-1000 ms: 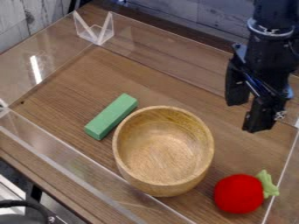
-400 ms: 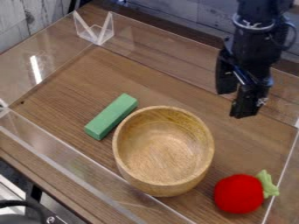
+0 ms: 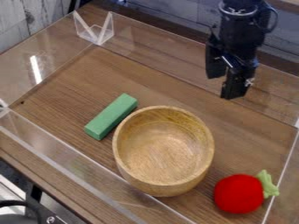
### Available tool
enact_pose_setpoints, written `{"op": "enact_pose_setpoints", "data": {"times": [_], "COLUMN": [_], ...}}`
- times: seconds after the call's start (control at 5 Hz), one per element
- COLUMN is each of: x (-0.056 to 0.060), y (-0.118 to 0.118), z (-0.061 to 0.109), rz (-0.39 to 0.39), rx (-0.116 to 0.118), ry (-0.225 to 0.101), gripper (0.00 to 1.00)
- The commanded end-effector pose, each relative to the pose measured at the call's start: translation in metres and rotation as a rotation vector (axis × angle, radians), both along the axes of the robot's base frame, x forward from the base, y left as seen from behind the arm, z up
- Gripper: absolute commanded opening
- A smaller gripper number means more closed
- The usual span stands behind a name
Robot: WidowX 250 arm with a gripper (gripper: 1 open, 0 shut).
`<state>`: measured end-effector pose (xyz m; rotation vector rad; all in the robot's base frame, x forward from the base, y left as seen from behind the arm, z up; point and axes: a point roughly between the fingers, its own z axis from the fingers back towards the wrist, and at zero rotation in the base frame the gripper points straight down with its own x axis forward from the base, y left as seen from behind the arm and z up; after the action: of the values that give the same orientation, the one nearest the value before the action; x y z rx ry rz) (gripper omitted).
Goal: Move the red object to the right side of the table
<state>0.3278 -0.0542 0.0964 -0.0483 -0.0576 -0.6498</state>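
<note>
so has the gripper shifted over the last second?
Yes. The gripper moved left and up-frame, away from the red object, toward the far wall beyond the wooden bowl.

Red toy fruit [image 3: 240, 193] at table's [image 3: 176, 83] near-right corner

brown floor [image 3: 30, 22], clear acrylic walls [image 3: 47, 61]

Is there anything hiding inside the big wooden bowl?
No. The wooden bowl looks empty; its bare bottom shows. Only a strip just inside the near rim is hidden. The red object sits outside, beside it.
</note>
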Motion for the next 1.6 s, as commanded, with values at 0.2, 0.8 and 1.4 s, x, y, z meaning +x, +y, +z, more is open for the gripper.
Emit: {"op": "enact_pose_setpoints", "data": {"times": [0.2, 0.8, 1.4], "x": [0.016, 0.016, 0.033], "y": [0.005, 0.022, 0.008], "z": [0.012, -0.002, 0.001], "rz": [0.12, 0.162, 0.155], "rx": [0.007, 0.041, 0.049], "ry": [-0.066, -0.072, -0.119], "gripper": [1.0, 1.0, 1.0]}}
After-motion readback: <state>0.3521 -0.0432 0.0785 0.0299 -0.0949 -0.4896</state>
